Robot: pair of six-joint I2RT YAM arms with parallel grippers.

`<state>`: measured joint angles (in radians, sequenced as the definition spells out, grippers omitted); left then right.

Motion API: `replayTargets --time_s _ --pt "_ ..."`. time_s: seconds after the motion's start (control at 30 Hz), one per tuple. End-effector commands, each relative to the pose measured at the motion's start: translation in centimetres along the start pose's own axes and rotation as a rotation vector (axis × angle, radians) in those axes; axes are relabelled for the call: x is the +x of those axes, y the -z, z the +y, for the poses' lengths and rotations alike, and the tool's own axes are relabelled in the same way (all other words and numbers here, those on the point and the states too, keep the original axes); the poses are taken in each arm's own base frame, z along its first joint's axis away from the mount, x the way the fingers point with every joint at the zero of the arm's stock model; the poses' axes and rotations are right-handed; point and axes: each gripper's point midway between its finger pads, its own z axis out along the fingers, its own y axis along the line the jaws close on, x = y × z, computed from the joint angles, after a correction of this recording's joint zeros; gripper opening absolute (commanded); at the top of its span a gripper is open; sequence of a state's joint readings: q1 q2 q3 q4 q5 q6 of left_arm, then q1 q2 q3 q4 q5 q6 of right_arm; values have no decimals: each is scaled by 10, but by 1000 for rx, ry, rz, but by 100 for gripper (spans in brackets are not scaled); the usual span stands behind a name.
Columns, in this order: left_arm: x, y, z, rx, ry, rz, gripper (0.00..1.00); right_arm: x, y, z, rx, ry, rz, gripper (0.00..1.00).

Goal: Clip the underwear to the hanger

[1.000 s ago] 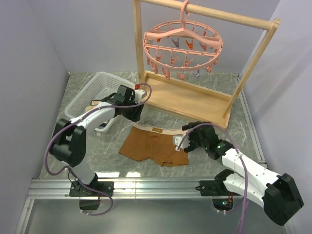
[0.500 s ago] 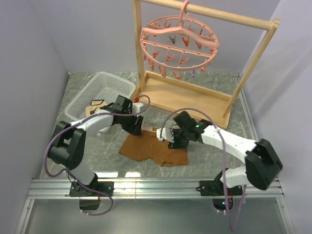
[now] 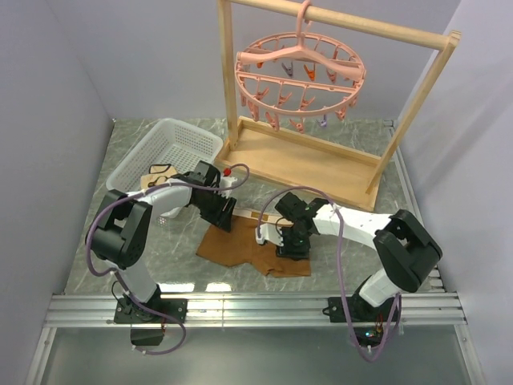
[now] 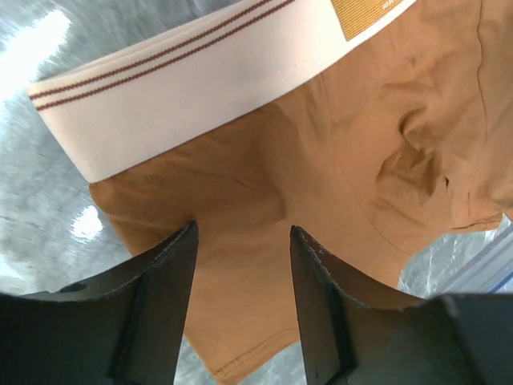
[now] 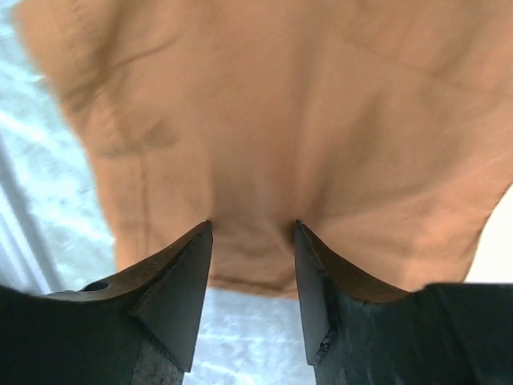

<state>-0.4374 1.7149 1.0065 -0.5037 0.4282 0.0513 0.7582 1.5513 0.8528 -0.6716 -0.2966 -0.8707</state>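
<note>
Overhead, one hanger hangs beyond the left gripper and right gripper, both low over the single underwear; the left wrist view alone shows its waistband ahead of parted fingers, while the right wrist view shows parted fingers over plain brown cloth.

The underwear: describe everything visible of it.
The underwear is a rust-brown boxer brief of soft, creased cloth, lying rumpled on the marbled table before the wooden rack. Its cream waistband bears two thin dark stripes and a yellow label. The left gripper is open over the cloth just below the band; the right gripper is open over the body cloth, near a hem.
</note>
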Motion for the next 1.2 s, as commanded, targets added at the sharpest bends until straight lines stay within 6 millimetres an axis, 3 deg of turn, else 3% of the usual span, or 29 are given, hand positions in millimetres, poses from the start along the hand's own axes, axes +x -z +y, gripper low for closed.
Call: replayTargets --time_s 0.0,0.03,0.1,0.17,0.2,0.23,0.37,0.47,0.5,0.53,0.6,0.67,0.8,0.83,0.9,0.93,1.17 --pt "-2 18 -17 58 -51 1 57 -9 18 17 -40 38 -48 54" --pt "-16 35 -22 65 -75 -81 58 -20 30 11 9 34 -99 57" --pt "-27 55 -39 132 -121 -183 61 -41 51 -1 82 23 -184 63" --pt "-50 98 -53 116 -208 -377 70 -67 86 -15 207 2 -307 73" --pt "-45 105 -56 115 -203 -412 74 -72 99 -21 253 -12 -352 76" --pt "-51 131 -66 103 -249 -507 76 -84 123 -26 324 -19 -431 80" --pt "-65 177 -86 96 -254 -689 80 -103 181 -30 463 -71 -611 85" --pt "-89 222 -109 112 -330 -929 81 -110 229 -35 586 -110 -744 89" --pt "-90 225 -112 138 -298 -979 87 -112 243 -36 619 -124 -783 91" --pt "-104 259 -128 150 -382 -1143 95 -115 261 -35 647 -156 -841 94" --pt "-115 277 -139 173 -390 -1225 99 -116 288 -37 687 -238 -908 96" --pt "-132 273 -141 156 -388 -1221 98 -112 317 -45 778 -331 -956 96" --pt "-169 296 -151 70 -418 -1355 91 -106 358 -54 793 -602 -1094 97" --pt "-176 285 -158 82 -429 -1337 91 -103 368 -56 794 -642 -1132 97" --pt "-192 291 -163 58 -429 -1375 88 -97 391 -61 815 -737 -1211 97" --pt "-198 277 -167 68 -434 -1352 84 -97 398 -62 822 -748 -1230 97" --pt "-234 268 -177 19 -485 -1444 76 -105 422 -69 803 -850 -1366 93"
